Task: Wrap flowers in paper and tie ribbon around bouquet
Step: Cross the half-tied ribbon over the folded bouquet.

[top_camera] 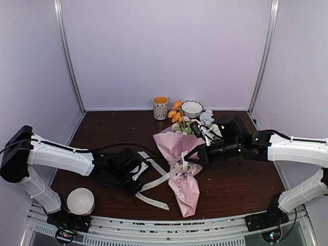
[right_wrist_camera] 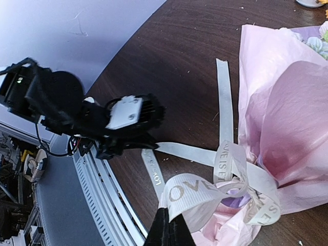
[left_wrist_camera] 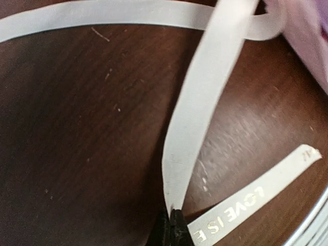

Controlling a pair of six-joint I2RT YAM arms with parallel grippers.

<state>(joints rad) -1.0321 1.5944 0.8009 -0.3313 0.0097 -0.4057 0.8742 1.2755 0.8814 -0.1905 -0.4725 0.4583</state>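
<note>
Closest in, at the near left corner of the table (top_camera: 113, 133), sits a white bowl (top_camera: 80, 201). To its right my left pincer (left_wrist_camera: 171, 228) is pinched tight on one strand of the ribbon (left_wrist_camera: 205, 102), which rises from my tips toward the bouquet (top_camera: 177, 146). A loose end with printed lettering lies flat on the dark wood just beside it. The bouquet lies mid-table, its narrow end toward the near edge and the flowers (top_camera: 178, 117) at the far end. The pink paper (top_camera: 187, 192) is girded by the ribbon at its waist. From the right, my right pincer (right_wrist_camera: 167, 225) is clamped on a ribbon loop just beside that waist. At the back, a mug (top_camera: 160, 107) and a patterned bowl (top_camera: 191, 108) stand near the blooms.
</note>
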